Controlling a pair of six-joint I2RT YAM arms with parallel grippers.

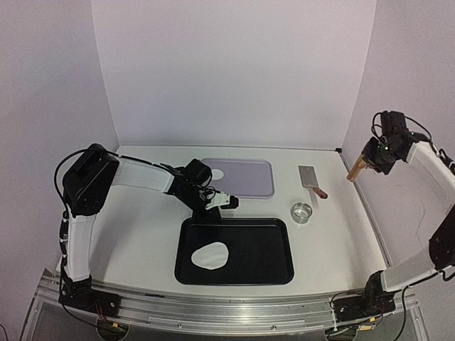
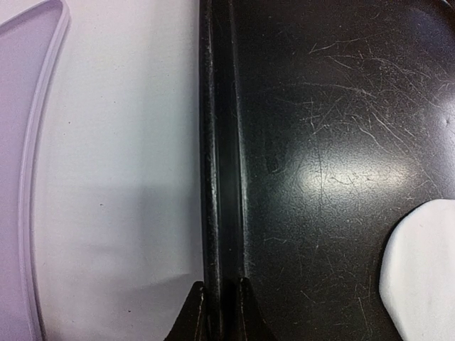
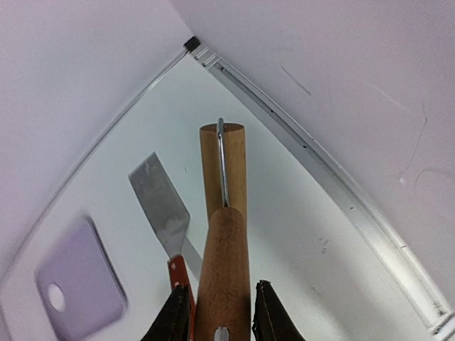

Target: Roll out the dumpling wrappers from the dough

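A flat white piece of dough (image 1: 210, 256) lies on the black tray (image 1: 263, 266), at its left side; it also shows in the left wrist view (image 2: 423, 273). One small white round wrapper (image 1: 217, 174) lies on the lavender mat (image 1: 249, 181). My left gripper (image 1: 217, 204) is shut on the tray's far rim (image 2: 220, 163), with a fingertip on each side of it. My right gripper (image 1: 371, 158) is raised at the far right near the wall, shut on the handle of a wooden rolling pin (image 3: 223, 263).
A steel scraper with a red handle (image 1: 311, 181) lies right of the lavender mat and shows in the right wrist view (image 3: 160, 202). A small steel ring (image 1: 302, 212) stands on the table near the tray's far right corner. White walls enclose the table.
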